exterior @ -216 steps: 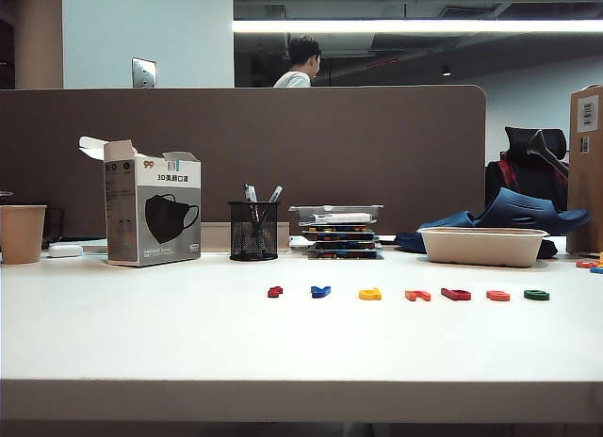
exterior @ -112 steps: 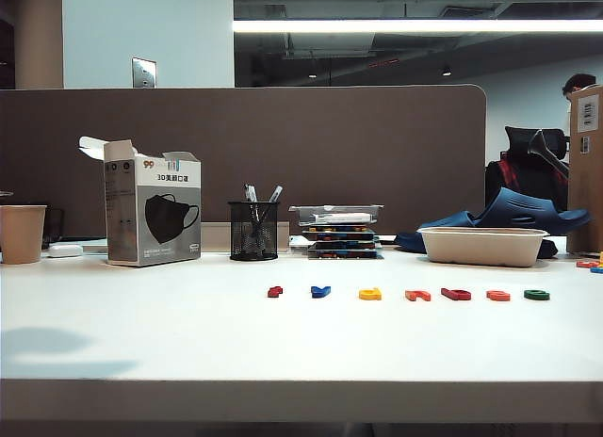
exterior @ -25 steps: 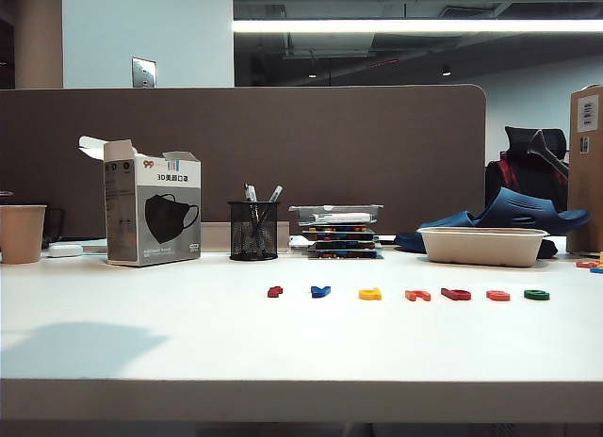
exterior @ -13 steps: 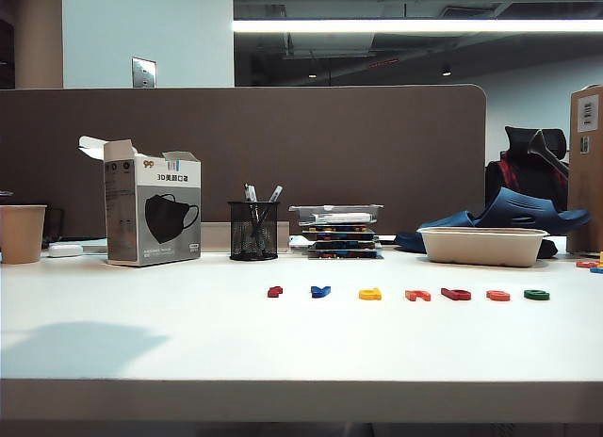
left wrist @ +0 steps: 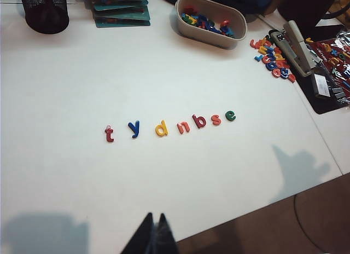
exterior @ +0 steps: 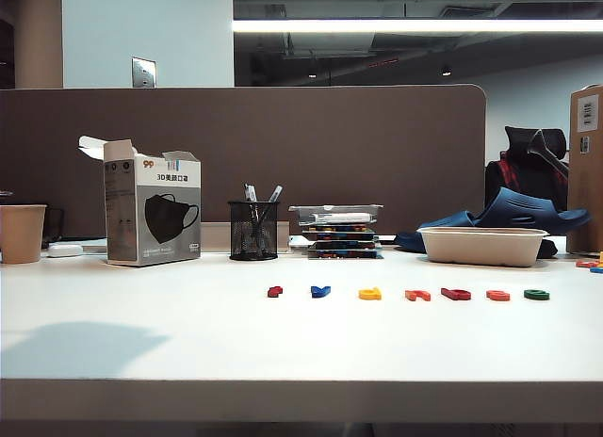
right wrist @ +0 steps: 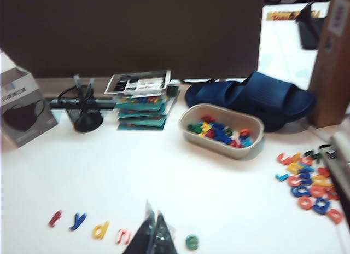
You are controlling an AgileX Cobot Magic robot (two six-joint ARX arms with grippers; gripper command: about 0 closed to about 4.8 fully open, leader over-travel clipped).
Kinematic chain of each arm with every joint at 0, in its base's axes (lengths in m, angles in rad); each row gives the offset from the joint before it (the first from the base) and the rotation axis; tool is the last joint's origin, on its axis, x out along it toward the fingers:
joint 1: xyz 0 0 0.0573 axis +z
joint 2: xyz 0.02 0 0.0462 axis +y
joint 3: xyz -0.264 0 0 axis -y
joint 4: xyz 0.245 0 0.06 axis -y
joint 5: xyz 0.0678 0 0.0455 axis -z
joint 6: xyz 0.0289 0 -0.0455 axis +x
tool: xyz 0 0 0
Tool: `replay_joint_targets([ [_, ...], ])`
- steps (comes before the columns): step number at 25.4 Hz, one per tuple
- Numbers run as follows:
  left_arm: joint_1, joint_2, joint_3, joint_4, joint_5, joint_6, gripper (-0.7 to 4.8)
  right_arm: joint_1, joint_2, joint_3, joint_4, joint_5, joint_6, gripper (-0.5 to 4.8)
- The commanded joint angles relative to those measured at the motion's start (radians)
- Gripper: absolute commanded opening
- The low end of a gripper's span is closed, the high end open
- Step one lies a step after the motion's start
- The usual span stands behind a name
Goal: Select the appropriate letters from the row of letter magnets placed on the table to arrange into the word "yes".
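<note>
Nothing on the table (exterior: pixel 141 333) has moved. Both grippers, left gripper (left wrist: pixel 155 225) and right gripper (right wrist: pixel 153 227), hang pinched shut, holding nothing. Seven letter magnets (left wrist: pixel 169 126) sit in one row: t, y, d, n, b, s, e.

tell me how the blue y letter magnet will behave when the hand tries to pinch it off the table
The small flat blue plastic y-shaped letter magnet looks rigid and very light. It lies flat on the smooth white table, so it will probably slide if nudged rather than roll or tip. Being so thin, it may slip from fingers closing on its edges.
</note>
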Motion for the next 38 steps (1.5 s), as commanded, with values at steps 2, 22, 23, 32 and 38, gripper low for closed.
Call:
replay_joint_targets([
  [2, 0.0, -0.002, 0.003, 0.006, -0.006, 0.001, -0.05, 0.001, 0.084, 0.056, -0.046, -0.045, 0.004, -0.05],
  [22, 0.0, 0.0, 0.003, 0.013, -0.006, 0.001, -0.05, 0.243, 0.458, 0.211, -0.048, -0.144, -0.007, -0.05],
  [23, 0.0, 0.0, 0.003, 0.013, -0.006, 0.001, -0.05, 0.267, 0.489, 0.226, -0.044, -0.144, -0.008, -0.05],
  [32, 0.0, 0.002, 0.003, 0.013, -0.006, 0.001, -0.05, 0.337, 0.627, 0.298, -0.044, -0.145, -0.031, -0.04],
  [38, 0.0, 0.002, 0.003, 0.013, -0.006, 0.001, -0.05, 0.358, 0.697, 0.316, -0.043, -0.144, -0.071, 0.0],
])
